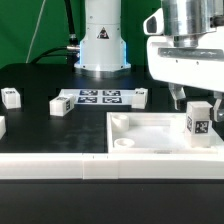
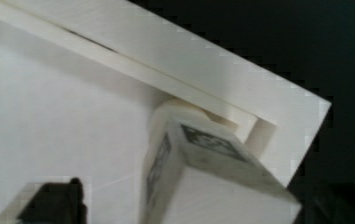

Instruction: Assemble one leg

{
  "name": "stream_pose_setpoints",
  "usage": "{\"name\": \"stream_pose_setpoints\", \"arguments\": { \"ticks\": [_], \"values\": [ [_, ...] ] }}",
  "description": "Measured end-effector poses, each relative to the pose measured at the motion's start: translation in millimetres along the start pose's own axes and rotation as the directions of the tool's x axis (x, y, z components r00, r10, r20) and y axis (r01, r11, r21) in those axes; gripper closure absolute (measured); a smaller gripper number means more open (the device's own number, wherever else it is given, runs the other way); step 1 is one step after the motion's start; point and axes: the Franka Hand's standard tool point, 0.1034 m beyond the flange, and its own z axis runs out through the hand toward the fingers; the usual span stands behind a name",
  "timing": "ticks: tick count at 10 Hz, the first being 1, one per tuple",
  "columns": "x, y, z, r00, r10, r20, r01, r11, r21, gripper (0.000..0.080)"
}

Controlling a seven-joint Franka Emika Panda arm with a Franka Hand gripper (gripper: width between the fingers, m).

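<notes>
One white leg (image 1: 198,120) with a black-and-white tag stands upright in the tabletop (image 1: 150,138) at its near corner on the exterior view's right. My gripper (image 1: 197,100) hangs just above it, fingers on either side. In the wrist view the leg (image 2: 209,160) sits against the tabletop's raised rim (image 2: 192,70) at the corner. The dark fingertips (image 2: 53,200) stand wide of the leg with gaps on both sides. The gripper (image 2: 200,205) is open and does not hold the leg.
Four more legs lie loose on the black table: two (image 1: 11,97) at the far left, one (image 1: 62,104) beside the marker board (image 1: 98,97), one (image 1: 141,96) on the board's other side. The robot base (image 1: 101,45) stands behind. A white bar (image 1: 50,165) runs along the front.
</notes>
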Motion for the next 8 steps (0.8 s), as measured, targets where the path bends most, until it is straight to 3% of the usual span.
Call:
{"name": "stream_pose_setpoints", "arguments": {
  "ticks": [3, 8],
  "values": [
    [-3.1, 1.0, 4.4, 0.924, -0.383, -0.004, 0.383, 0.924, -0.020, 0.0150],
    [-0.1, -1.4, 2.5, 0.626, -0.780, -0.013, 0.778, 0.625, -0.066, 0.0150]
  ]
}}
